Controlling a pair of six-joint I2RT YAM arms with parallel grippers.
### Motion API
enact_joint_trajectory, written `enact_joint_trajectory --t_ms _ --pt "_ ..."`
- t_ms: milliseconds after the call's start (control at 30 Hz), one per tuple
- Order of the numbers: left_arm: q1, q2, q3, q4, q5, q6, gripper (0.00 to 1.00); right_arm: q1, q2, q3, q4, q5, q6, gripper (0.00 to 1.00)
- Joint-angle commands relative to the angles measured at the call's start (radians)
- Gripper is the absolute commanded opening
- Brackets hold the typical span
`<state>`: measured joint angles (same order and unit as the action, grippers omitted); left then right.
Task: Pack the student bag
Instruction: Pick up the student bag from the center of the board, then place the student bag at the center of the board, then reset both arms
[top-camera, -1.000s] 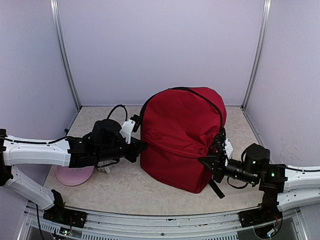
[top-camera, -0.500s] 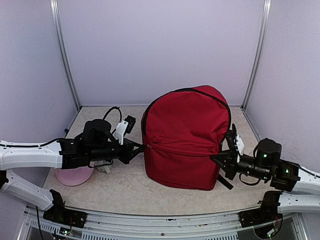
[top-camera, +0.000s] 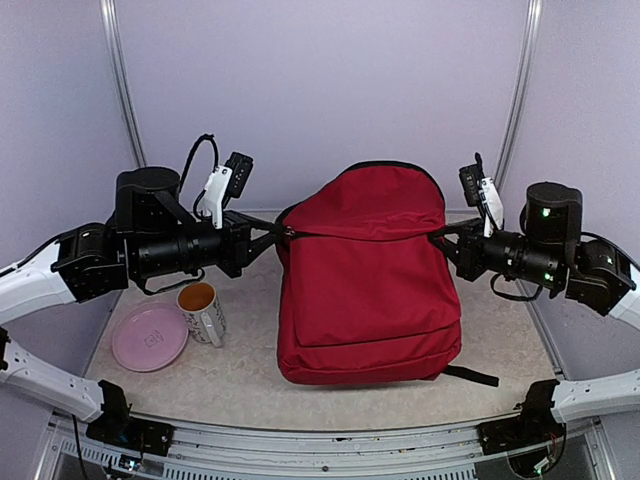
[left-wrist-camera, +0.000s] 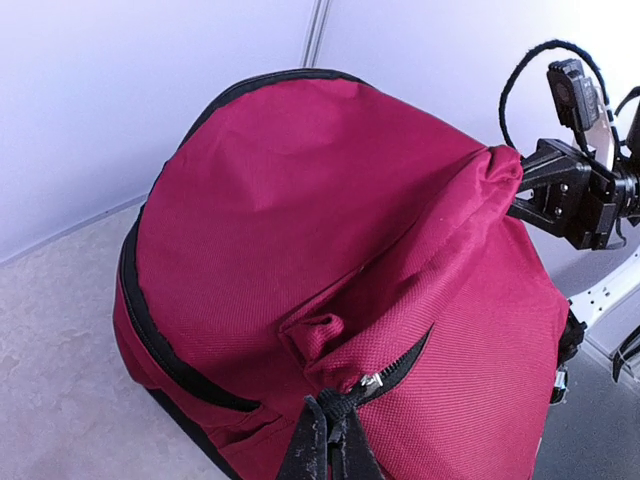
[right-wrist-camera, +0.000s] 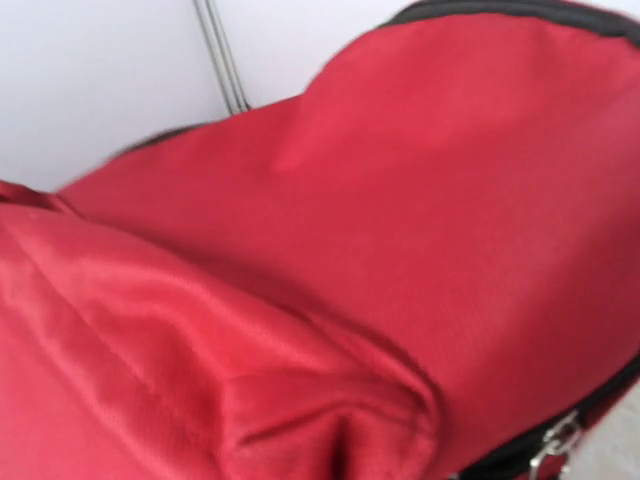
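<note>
Jaws on both sides look pinched together on cloth. The left gripper (top-camera: 277, 232) is closed on the seam right by the black zip (left-wrist-camera: 395, 365) at the left shoulder of the large dark red fabric backpack (top-camera: 365, 290). The right gripper (top-camera: 441, 240) has a bunched corner of the same fabric at the right shoulder, as the left wrist view shows; the right wrist view is blurred, mostly red cloth, so no help there. Backpack is mid-table, strung btwn the two arms w/ its top raised and its front panel sloping toward the near edge. Can't tell whether its base is touching the beige table (top-camera: 250, 375) or how much weight it carries. I'd say the step in hand is holding the bag by its top, w/ packing itself not begun. To do it well: hold both pinches level so the top edge is taut, and don't pull the arms further apart or those thin grips may slip off. Also set it down upright before either side lets go, otherwise it prob. flops. A white mug with an orange inside (top-camera: 203, 311) and a round pink plate (top-camera: 150, 337) sit near-left, just beside each other and close under the left arm, so any lowering on that side wants care not to clip the mug.
</note>
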<state>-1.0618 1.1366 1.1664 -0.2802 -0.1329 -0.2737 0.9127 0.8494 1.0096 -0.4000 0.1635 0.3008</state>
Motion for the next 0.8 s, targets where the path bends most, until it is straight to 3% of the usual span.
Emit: enact_joint_trajectory --t_ms 0,67,100,167,200,433,633,767 --pt "0.025 0.024 0.03 0.014 -0.002 0.038 0.0 -0.06 0.033 0.103 0.035 0.073 -0.01 0.0" --pt "0.058 0.042 0.022 0.034 0.057 0.028 0.0 -0.092 0.048 0.102 0.036 0.044 -0.005 0.0" --pt "0.095 0.048 0.012 0.048 0.107 0.016 0.17 -0.107 0.05 0.092 0.041 0.037 0.007 0.07" --pt "0.18 0.064 -0.007 0.062 0.204 -0.028 0.92 -0.138 0.051 0.067 0.038 0.033 0.027 0.68" --pt "0.225 0.076 -0.008 0.054 0.237 -0.044 0.98 -0.161 0.056 0.067 0.023 0.024 0.035 0.96" --pt "0.416 0.08 -0.013 0.063 0.3 -0.046 0.99 -0.307 0.126 0.127 -0.084 -0.037 -0.024 1.0" --pt "0.532 0.043 -0.02 0.079 0.299 -0.029 0.99 -0.431 0.171 0.102 -0.028 -0.145 -0.049 1.0" --pt "0.667 0.024 -0.048 0.078 0.322 -0.031 0.99 -0.558 0.191 0.059 0.045 -0.214 -0.062 1.0"
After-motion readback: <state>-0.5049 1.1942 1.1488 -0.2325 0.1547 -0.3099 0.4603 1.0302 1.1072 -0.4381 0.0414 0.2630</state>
